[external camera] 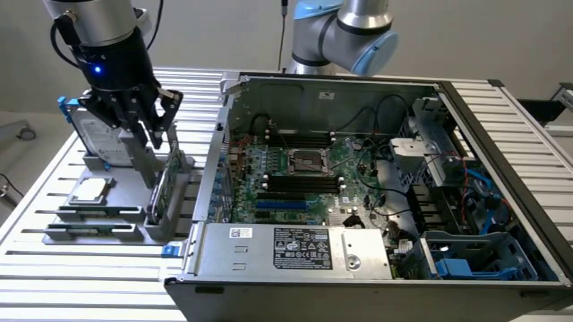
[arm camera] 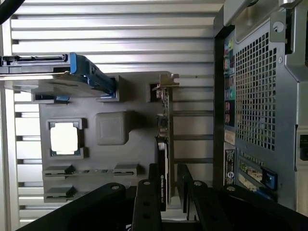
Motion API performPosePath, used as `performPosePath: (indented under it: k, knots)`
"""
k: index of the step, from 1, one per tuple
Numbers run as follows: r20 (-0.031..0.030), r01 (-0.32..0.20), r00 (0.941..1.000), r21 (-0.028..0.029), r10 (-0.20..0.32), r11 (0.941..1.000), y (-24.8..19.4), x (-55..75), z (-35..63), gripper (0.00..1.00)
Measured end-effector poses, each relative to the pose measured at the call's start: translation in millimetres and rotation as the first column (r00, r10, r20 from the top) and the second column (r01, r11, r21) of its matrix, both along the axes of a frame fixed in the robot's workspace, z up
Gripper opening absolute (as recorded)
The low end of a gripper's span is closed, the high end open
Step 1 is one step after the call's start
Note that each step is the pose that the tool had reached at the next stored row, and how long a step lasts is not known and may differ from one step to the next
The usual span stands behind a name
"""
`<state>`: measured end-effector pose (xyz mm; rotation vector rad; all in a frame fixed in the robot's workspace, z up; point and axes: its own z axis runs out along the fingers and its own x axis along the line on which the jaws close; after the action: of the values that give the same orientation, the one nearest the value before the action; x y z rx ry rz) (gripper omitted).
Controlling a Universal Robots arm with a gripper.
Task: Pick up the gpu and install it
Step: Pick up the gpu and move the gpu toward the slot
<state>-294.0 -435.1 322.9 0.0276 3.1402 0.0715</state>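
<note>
Pincer (arm camera: 166,179) partly open astride gpu (arm camera: 164,130), gripping nothing, thin upright card, black shroud (arm camera: 162,166), silver bracket (arm camera: 166,81)

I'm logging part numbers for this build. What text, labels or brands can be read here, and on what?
None is legible.
Black label on the power supply: print too small.
White sticker beside it: too small.
Stickers on the computer case rear: blurred.
White mark on the gpu edge: too small.
</note>
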Motion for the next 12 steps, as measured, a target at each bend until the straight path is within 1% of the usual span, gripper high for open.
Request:
performPosePath:
  k: [4, 5, 12]
  knots:
    - [0.0000, -0.012, 0.9999, 0.0000, 0.012, 0.9999, -1.2, -0.1, -7.3, 0.32]
    - [0.0000, -0.014, 0.9999, 0.0000, 0.014, 0.9999, -1.4, -0.1, -9.1, 0.38]
    - [0.0000, -0.030, 0.9995, 0.0000, 0.030, 0.9995, -1.6, 1.7, -21.9, 0.38]
